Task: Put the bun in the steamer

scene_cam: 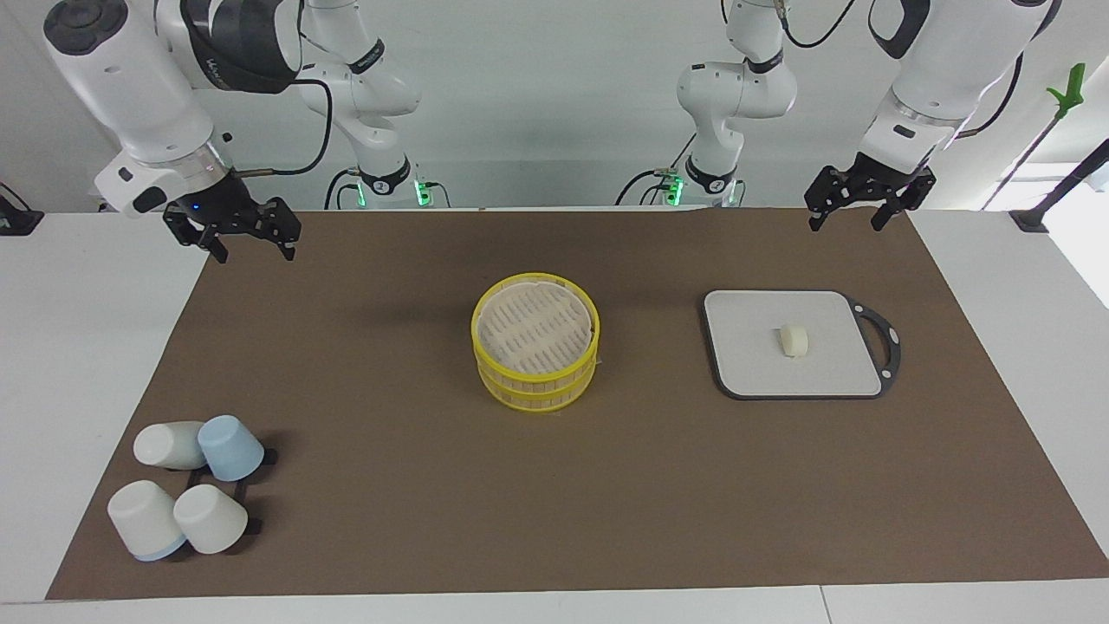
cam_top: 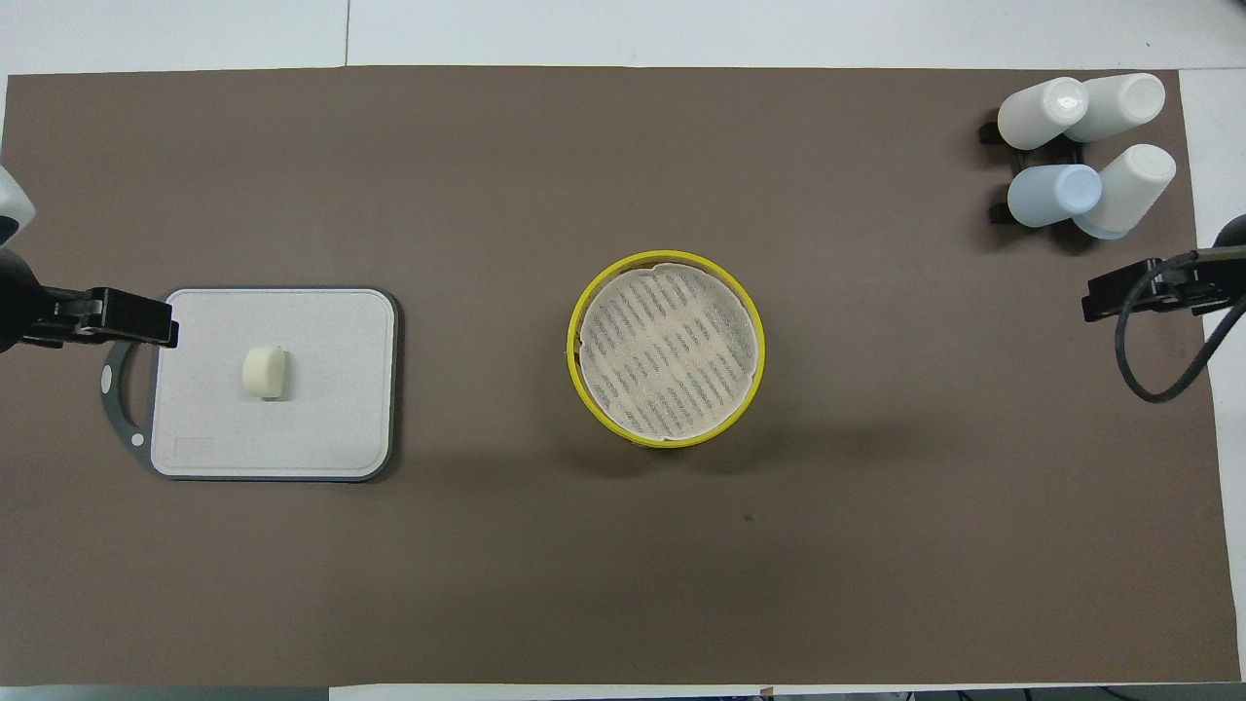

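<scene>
Bun (scene_cam: 794, 340) lies on the board (scene_cam: 754, 364); steamer (scene_cam: 535, 341) mid-surface; left tool (scene_cam: 847, 220) and right tool (scene_cam: 254, 246) open, empty.

Bright, even light from above. Both views sharp, no motion blur. Steamer (cam_top: 667, 349) throws a soft shadow on the mat (cam_top: 623, 565); cups (scene_cam: 186, 485) cast short dark ones. Faint glare on a white cup's base (cam_top: 1069, 95). Daylight washes out the edge past the left gripper (scene_cam: 847, 211) in the facing view.
</scene>
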Tool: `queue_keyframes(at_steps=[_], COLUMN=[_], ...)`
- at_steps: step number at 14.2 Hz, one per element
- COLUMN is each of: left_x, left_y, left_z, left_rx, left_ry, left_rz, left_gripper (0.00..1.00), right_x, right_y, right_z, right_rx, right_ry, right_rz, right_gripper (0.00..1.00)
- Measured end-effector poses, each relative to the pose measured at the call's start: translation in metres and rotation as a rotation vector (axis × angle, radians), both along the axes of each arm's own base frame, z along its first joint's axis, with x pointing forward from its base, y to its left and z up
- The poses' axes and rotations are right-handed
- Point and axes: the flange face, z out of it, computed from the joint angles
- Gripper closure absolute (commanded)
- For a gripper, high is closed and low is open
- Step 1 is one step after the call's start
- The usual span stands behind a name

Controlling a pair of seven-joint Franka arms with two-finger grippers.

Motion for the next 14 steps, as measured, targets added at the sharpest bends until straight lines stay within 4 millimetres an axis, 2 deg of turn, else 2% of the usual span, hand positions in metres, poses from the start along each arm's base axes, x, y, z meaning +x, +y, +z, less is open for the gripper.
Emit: queue_keyframes(at_steps=[2,4,8,10,12,14], left_x=[0.000,0.000,0.001,-0.001,-0.003,-0.003], left_y=[0.000,0.001,0.005,0.007,0.007,0.008], left_z=[0.000,-0.001,-0.016,-0.035,-0.058,-0.081], left_rx=[0.000,0.000,-0.004,-0.007,-0.008,-0.007], left_ry=[0.000,-0.001,-0.020,-0.023,-0.022,-0.017], left_rz=[0.000,0.001,0.008,0.010,0.010,0.012], left_gripper=[0.00,0.00,0.00,0.00,0.00,0.00], right_x=[0.003,0.006,0.021,0.022,0.016,0.007], right_y=[0.020,0.064,0.191,0.263,0.335,0.384], right_z=[0.001,-0.006,-0.036,-0.054,-0.080,-0.108], right_rx=[0.000,0.003,0.045,0.040,0.048,0.044], right_ry=[-0.015,-0.016,-0.008,0.001,-0.017,-0.015], right_rz=[0.015,-0.004,-0.070,-0.095,-0.121,-0.125], right_gripper=[0.00,0.00,0.00,0.00,0.00,0.00])
